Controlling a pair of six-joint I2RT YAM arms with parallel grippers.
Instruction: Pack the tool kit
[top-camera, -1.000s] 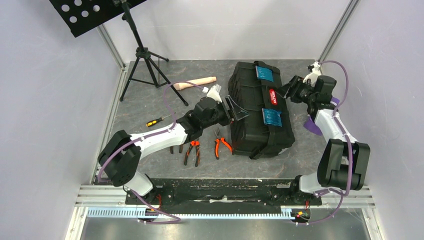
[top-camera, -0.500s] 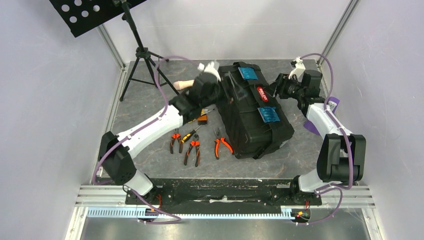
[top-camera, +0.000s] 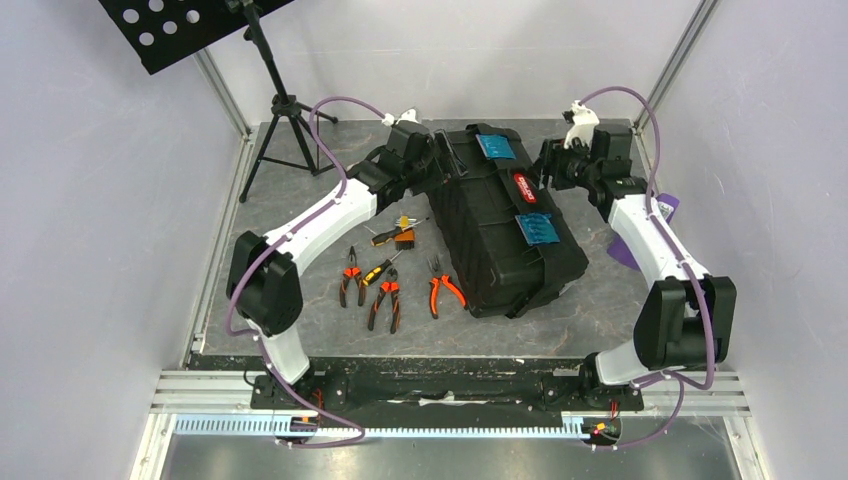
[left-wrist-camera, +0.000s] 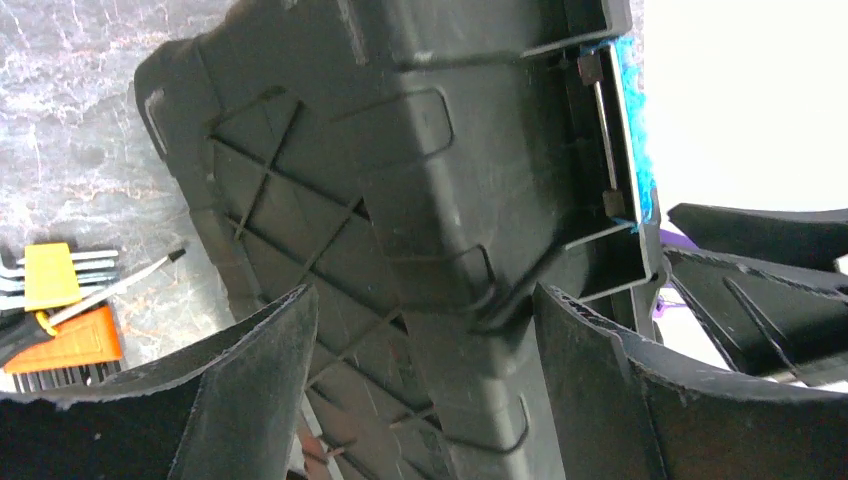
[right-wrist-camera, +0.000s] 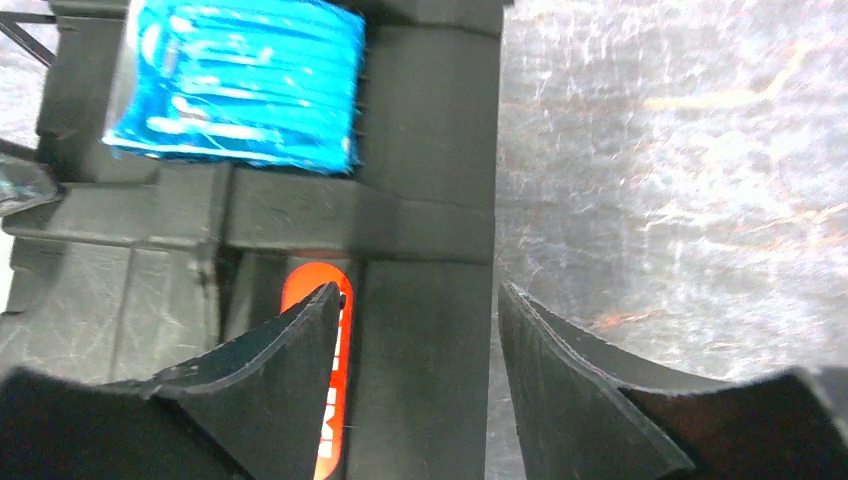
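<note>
Since the earlier frame the toolbox has been swung round and the left claw carried to its far corner. That claw is held wide apart, the toolbox's ribbed wall just ahead, between the jaws. The right claw is set astride the handle; whether it is pinched cannot be told. Pliers lie loose on the near side of the left claw. The toolbox is best steadied from both sides before the latches are tried.

Soft, even light, faint shadows overhead; the left wrist view burns white at upper right, and glare streaks the surface in the right wrist view.
</note>
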